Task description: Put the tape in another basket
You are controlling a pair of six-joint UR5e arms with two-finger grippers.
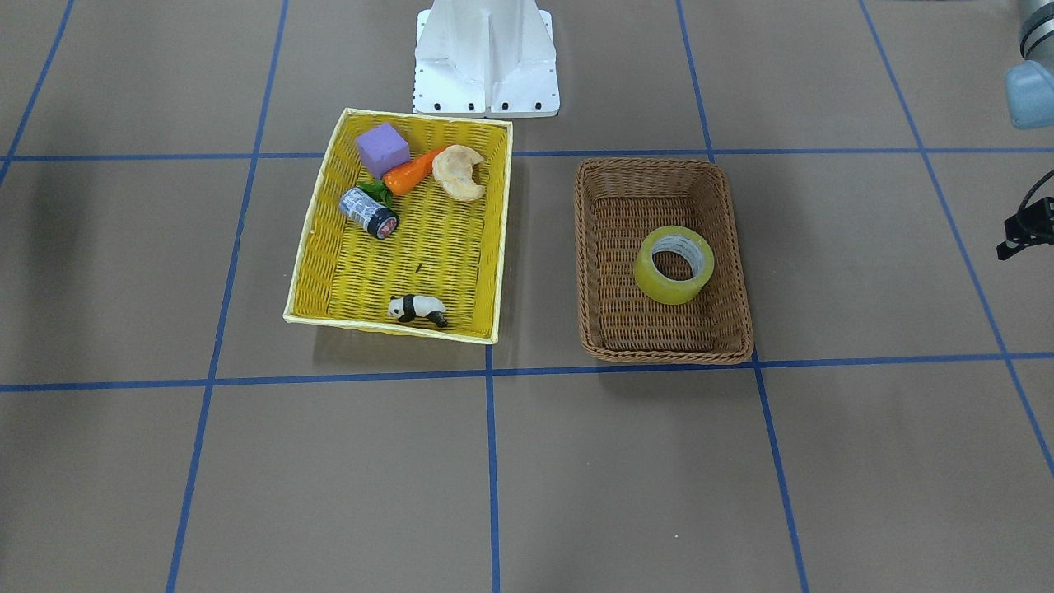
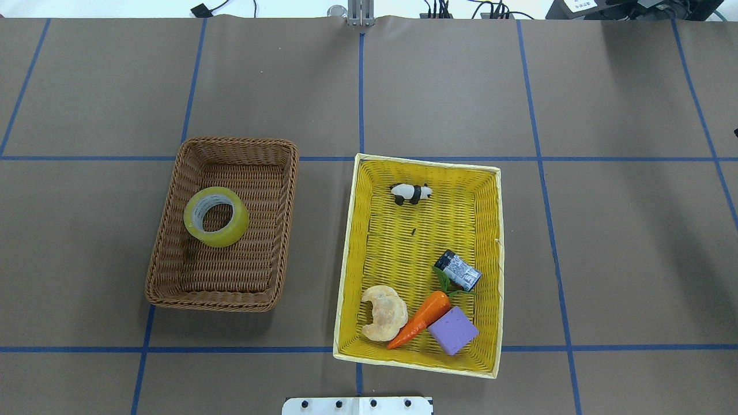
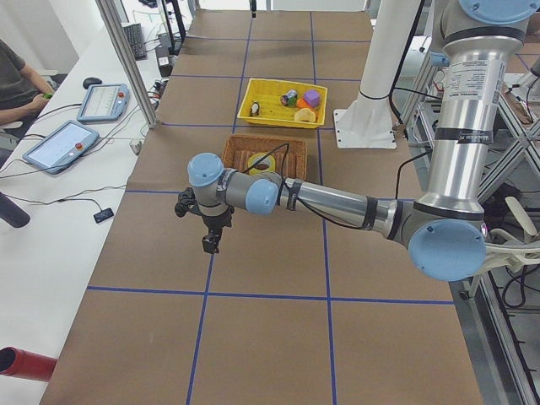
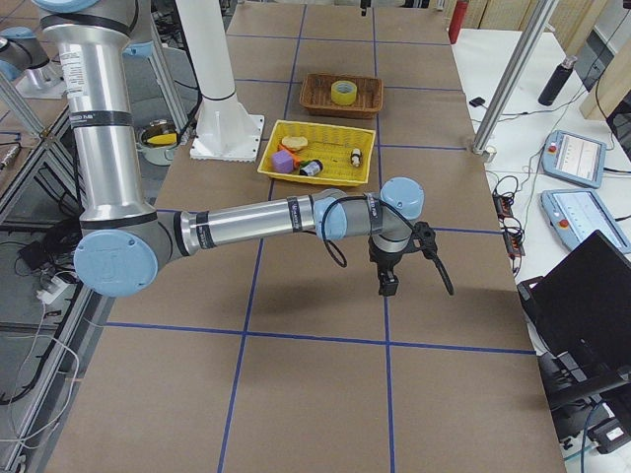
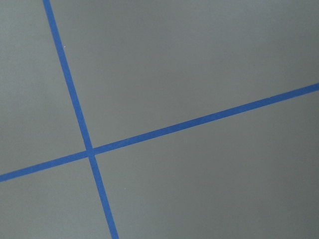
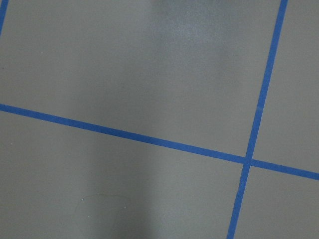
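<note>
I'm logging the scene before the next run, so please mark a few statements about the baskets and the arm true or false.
1. The tape lies in the brown basket. True.
2. The yellow basket is empty. False: it holds a panda, cylinder, carrot, purple block and bread.
3. The tape stands on its edge. False: it lies flat with its hole facing up.
4. The panda lies apart from the other things in the yellow basket. True.
5. The left gripper holds the tape. False: it hangs over the table, away from both baskets.
</note>
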